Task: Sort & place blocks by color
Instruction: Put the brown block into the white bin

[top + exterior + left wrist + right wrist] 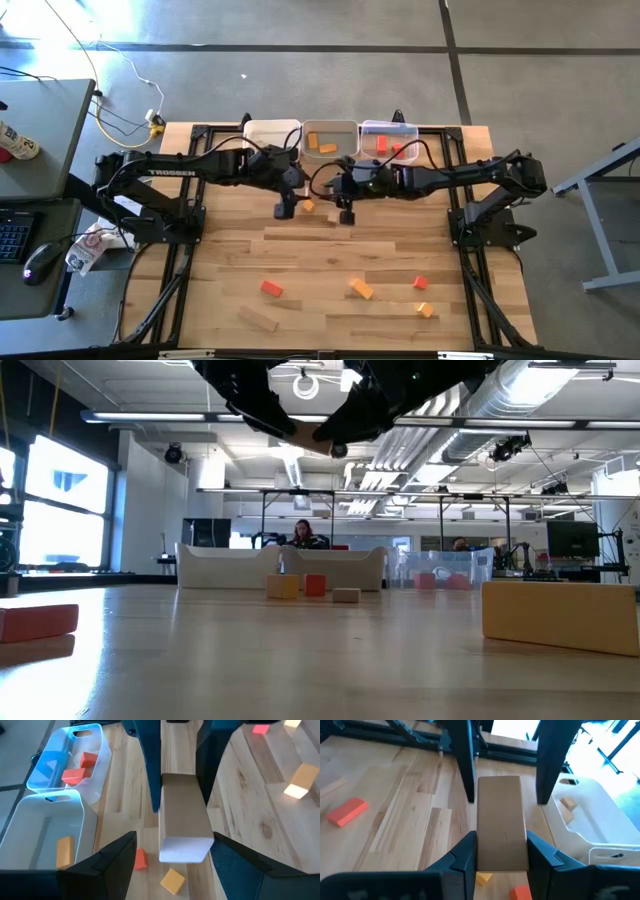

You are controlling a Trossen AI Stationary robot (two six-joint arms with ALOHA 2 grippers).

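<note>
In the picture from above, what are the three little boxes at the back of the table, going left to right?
White plastic bin → beige plastic bin with orange wooden blocks → clear plastic bin with red wooden blocks.

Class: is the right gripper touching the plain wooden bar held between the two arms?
Touching. The right wrist view shows the right gripper with both fingers pressed flat against the sides of the bar.

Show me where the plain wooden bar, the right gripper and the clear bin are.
plain wooden bar (502,822): right wrist view, top face.
right gripper (501,851): right wrist view, between its fingertips.
clear bin (102,750): left wrist view, side wall.
</note>
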